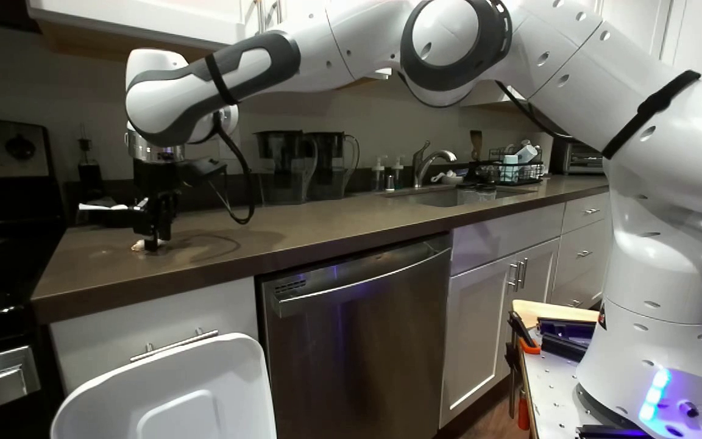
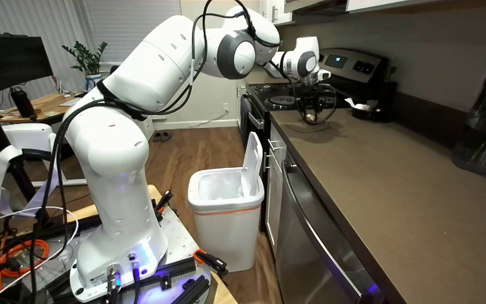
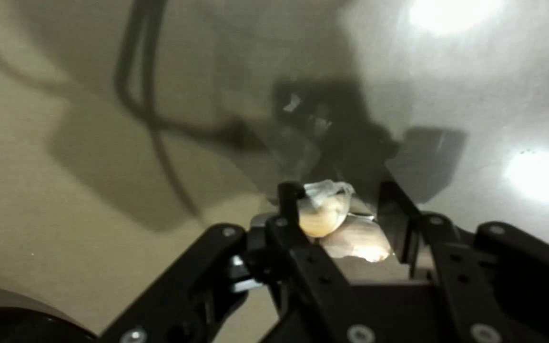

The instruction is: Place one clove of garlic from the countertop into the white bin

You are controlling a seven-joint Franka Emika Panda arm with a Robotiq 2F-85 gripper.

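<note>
Pale garlic cloves [image 3: 324,216] in papery skin show in the wrist view between my fingers. A broader pinkish piece [image 3: 358,240] lies against them. The garlic also shows as a small light spot in both exterior views [image 1: 138,245] [image 2: 310,118]. My gripper [image 3: 340,190] is open, with one finger on each side of the garlic. The left finger overlaps the garlic's edge; I cannot tell whether it touches. The fingertips [image 1: 153,245] are low at the brown countertop [image 1: 339,225], near its stove end. The white bin [image 2: 226,236] stands on the floor with its lid [image 1: 177,390] raised.
A black stove [image 2: 281,101] adjoins the counter's end. A small black dish [image 2: 365,113] with white items sits near the wall. Dark pitchers [image 1: 281,167] stand along the backsplash. A dishwasher [image 1: 357,341] is below the counter. Skin flakes [image 3: 293,102] lie near the garlic.
</note>
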